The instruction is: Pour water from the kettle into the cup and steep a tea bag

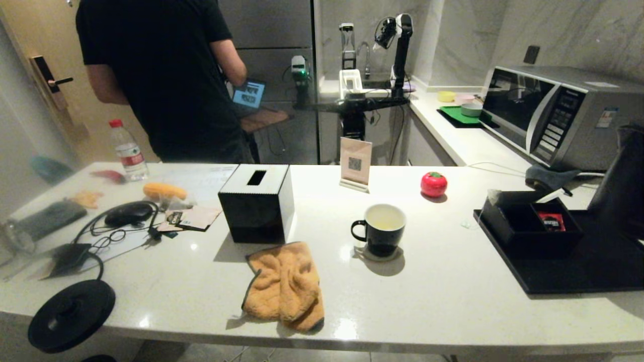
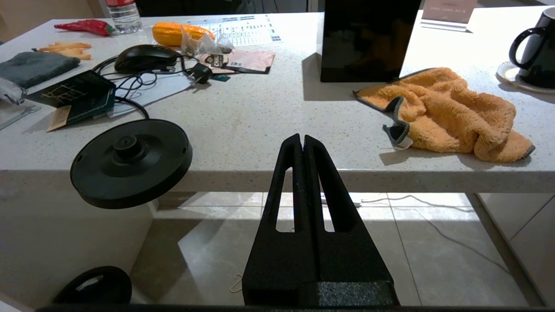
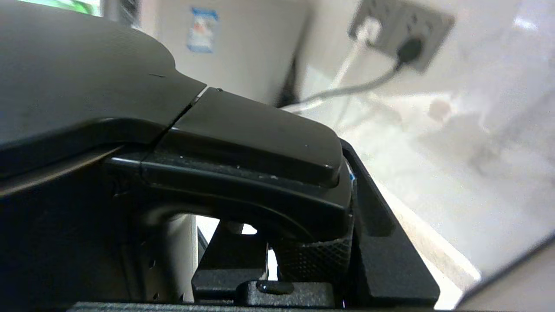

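The black cup (image 1: 378,236) stands on a small coaster mid-counter, handle to the left, with pale yellowish water (image 1: 385,217) inside. The black kettle (image 1: 621,181) shows only partly at the far right edge, over the black tray (image 1: 578,274). In the right wrist view my right gripper (image 3: 303,242) is shut on the kettle's (image 3: 86,86) handle (image 3: 260,143), one finger (image 3: 381,225) on each side of it. My left gripper (image 2: 302,139) is shut and empty, low in front of the counter's front edge. A small pale scrap (image 1: 469,224) with a thread lies by the tray; I cannot tell if it is the tea bag.
An orange cloth (image 1: 286,286) lies near the front edge beside a black tissue box (image 1: 256,203). The kettle's base disc (image 1: 70,314) overhangs the front left corner. A black box with a red sachet (image 1: 551,221) sits on the tray. A red tomato-shaped object (image 1: 433,184), microwave (image 1: 553,115) and person (image 1: 166,75) are behind.
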### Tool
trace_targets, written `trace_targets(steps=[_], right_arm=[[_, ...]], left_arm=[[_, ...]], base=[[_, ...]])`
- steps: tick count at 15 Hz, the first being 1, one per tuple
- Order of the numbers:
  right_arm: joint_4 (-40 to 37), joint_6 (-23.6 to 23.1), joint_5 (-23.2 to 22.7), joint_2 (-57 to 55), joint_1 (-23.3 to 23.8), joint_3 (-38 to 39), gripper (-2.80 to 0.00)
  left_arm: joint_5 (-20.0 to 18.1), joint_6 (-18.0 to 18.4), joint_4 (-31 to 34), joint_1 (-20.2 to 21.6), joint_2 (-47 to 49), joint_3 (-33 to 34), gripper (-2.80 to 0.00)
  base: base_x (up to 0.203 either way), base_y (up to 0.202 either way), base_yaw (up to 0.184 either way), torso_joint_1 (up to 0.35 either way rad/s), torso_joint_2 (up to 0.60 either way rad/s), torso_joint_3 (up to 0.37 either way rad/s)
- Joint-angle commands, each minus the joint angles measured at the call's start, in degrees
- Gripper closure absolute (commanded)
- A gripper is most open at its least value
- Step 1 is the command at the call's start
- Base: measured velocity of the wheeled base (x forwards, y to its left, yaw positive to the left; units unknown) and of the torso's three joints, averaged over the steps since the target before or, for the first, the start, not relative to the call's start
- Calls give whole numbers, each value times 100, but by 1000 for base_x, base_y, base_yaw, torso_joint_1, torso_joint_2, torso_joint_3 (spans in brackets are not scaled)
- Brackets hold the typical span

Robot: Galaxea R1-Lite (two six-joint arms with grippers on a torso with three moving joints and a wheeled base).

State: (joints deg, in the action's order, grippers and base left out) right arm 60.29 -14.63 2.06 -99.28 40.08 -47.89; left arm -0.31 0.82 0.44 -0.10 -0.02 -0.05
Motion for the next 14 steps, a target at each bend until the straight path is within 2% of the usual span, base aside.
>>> trace_targets(steps=[1, 5, 14], right_arm=[[188, 83, -79, -239, 208, 94, 0], [282, 232, -153, -578, 519, 67, 0], [428, 345, -162, -1328, 536, -474, 0]], left_arm=[[-4, -3, 0, 1, 2, 5, 0], [-4, -1, 0, 1, 2, 5, 0], [-4, -3, 0, 1, 2, 1, 0]], base=[[0, 0, 0, 0, 0, 0], [0, 0, 0, 0, 0, 0], [0, 0, 0, 0, 0, 0]])
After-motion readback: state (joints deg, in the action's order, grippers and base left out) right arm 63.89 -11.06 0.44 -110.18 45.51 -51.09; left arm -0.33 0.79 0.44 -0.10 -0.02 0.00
